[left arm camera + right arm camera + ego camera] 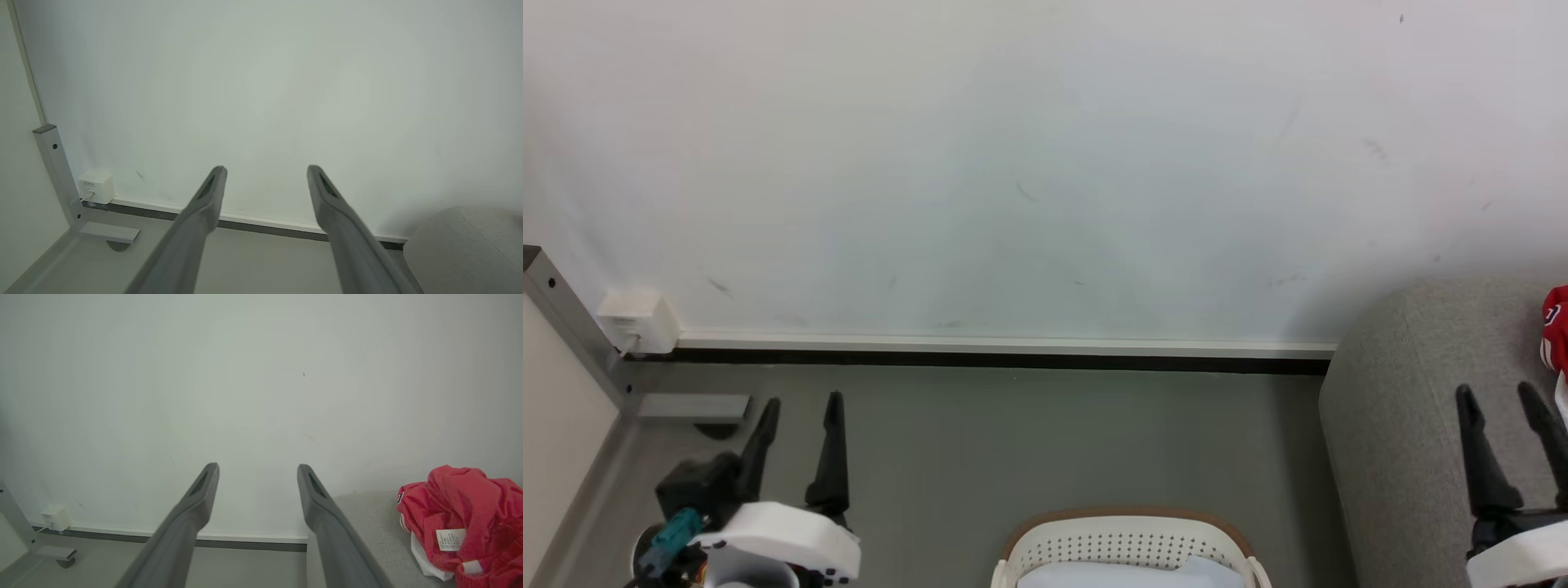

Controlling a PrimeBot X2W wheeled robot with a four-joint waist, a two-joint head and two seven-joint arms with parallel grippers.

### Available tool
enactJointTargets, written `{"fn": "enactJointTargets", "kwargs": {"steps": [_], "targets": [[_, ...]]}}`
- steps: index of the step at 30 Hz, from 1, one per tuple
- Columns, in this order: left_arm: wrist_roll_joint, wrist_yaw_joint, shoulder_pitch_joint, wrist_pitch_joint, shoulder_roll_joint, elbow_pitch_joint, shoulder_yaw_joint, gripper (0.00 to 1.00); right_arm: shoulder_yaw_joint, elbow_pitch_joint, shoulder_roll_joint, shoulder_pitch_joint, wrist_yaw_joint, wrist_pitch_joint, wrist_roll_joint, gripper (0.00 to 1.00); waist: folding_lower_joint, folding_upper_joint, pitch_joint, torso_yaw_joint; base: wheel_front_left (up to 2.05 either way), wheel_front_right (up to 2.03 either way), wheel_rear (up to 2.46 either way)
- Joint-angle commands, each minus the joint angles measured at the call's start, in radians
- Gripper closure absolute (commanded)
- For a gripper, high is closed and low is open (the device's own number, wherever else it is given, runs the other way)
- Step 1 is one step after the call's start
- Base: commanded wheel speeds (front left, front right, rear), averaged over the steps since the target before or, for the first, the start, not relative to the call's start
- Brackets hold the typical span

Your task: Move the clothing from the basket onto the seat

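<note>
Both released and empty: left gripper [802, 400] and right gripper [1494, 390] flank the basket [1119, 543], roughly equidistant. Red clothing [1556, 327] lies right of the basket on the seat [1396, 408], just beyond the right gripper. The pale lump [1127, 576] in the basket is possibly more clothing.

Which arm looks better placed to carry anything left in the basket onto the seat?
Likely right: both hands are open and empty, but the right hand is at the seat near the clothing; the left hand is beyond the basket.
</note>
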Motion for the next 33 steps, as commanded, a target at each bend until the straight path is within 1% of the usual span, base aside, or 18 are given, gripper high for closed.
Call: {"fn": "enactJointTargets", "kwargs": {"steps": [1,4,8,10,13,19,25,33], "targets": [[0.031,0.007,0.028,0.0,-0.012,-0.016,0.018,0.0,0.016,0.017,0.01,0.021,-0.002,-0.029,-0.013,0.0,0.0002,0.0,-0.001,0.002,0.0,0.0,0.0],[0.062,-0.004,0.082,0.0,-0.036,-0.036,0.066,0.0,0.067,0.036,0.026,0.031,-0.002,-0.08,-0.011,0.0,0.0002,0.0,-0.003,-0.001,0.0,0.0,0.0],[0.115,-0.047,0.134,0.0,-0.078,-0.047,0.113,0.0,0.092,0.083,0.054,0.059,-0.002,-0.113,-0.038,0.0,0.0002,0.0,-0.004,0.001,0.0,0.0,0.0],[0.144,-0.07,0.151,0.0,-0.096,-0.045,0.135,0.0,0.093,0.101,0.068,0.07,-0.002,-0.118,-0.054,0.0,0.0002,0.0,-0.005,0.002,0.0,0.0,0.0],[0.175,-0.107,0.164,0.0,-0.124,-0.031,0.165,0.0,0.074,0.093,0.096,0.081,-0.002,-0.12,-0.071,0.0,0.0002,0.0,-0.005,-0.004,0.0,0.0,0.0],[0.225,-0.162,0.165,0.0,-0.167,-0.008,0.215,0.0,0.057,0.077,0.127,0.089,-0.002,-0.119,-0.104,0.0,0.0002,0.0,-0.004,-0.02,0.0,0.0,0.0],[0.266,-0.193,0.145,0.0,-0.192,0.005,0.247,0.0,0.05,0.073,0.136,0.089,-0.002,-0.119,-0.113,0.0,0.0002,0.0,-0.002,-0.027,0.0,0.0,0.0],[0.284,-0.216,0.141,0.0,-0.208,0.026,0.271,0.0,0.043,0.073,0.141,0.085,-0.002,-0.119,-0.112,0.0,0.0002,0.0,-0.003,-0.035,0.0,0.0,0.0]]}}
